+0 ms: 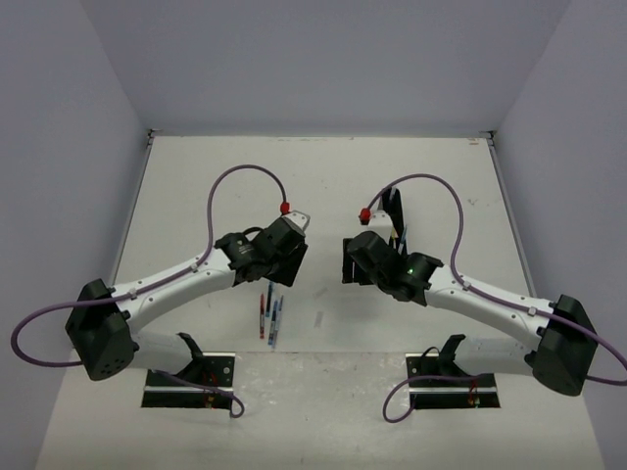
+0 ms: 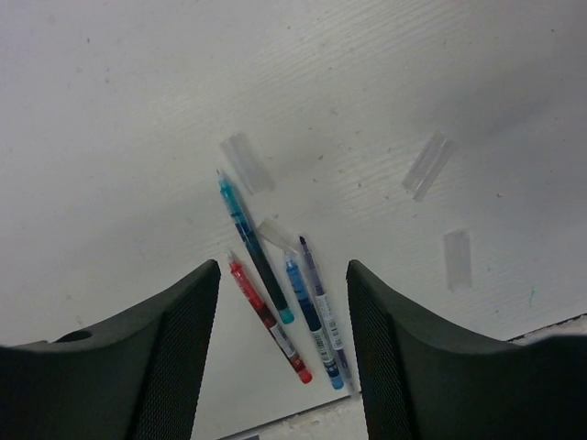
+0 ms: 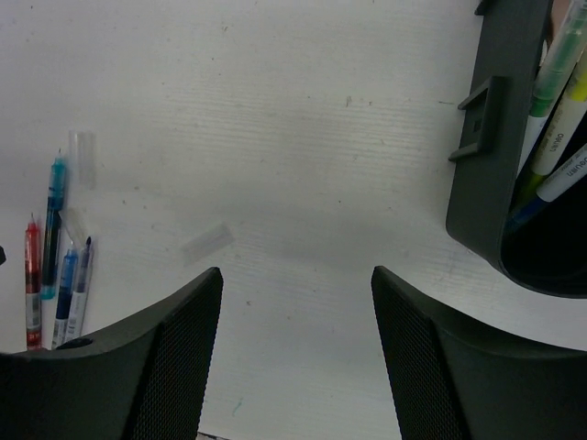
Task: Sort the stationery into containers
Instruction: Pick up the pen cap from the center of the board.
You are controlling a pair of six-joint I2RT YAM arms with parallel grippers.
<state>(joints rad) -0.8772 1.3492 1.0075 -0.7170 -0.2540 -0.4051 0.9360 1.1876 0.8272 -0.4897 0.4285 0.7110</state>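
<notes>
white table (image 1: 323, 186), pale lilac walls (image 1: 323, 59)

**Hidden, cropped or too small to read**

From above, both pairs of jaws are hidden under their wrist housings. The black organiser tray (image 1: 396, 206) shows only as a sliver behind the right arm (image 1: 411, 272), so its compartments cannot be counted. The pens (image 1: 270, 315) on the table run up into the dark outline of the left arm (image 1: 260, 253) and are too small there to count. In the right wrist view the tray is cut off by the upper right corner, the markers (image 3: 562, 50) inside it run off the top edge, and their print is unreadable. At lower left, the pens' ends vanish behind one of the jaws. In the left wrist view the barrel lettering is too fine to read, and the pale clear pieces (image 2: 246, 163) are too faint to identify.
</notes>
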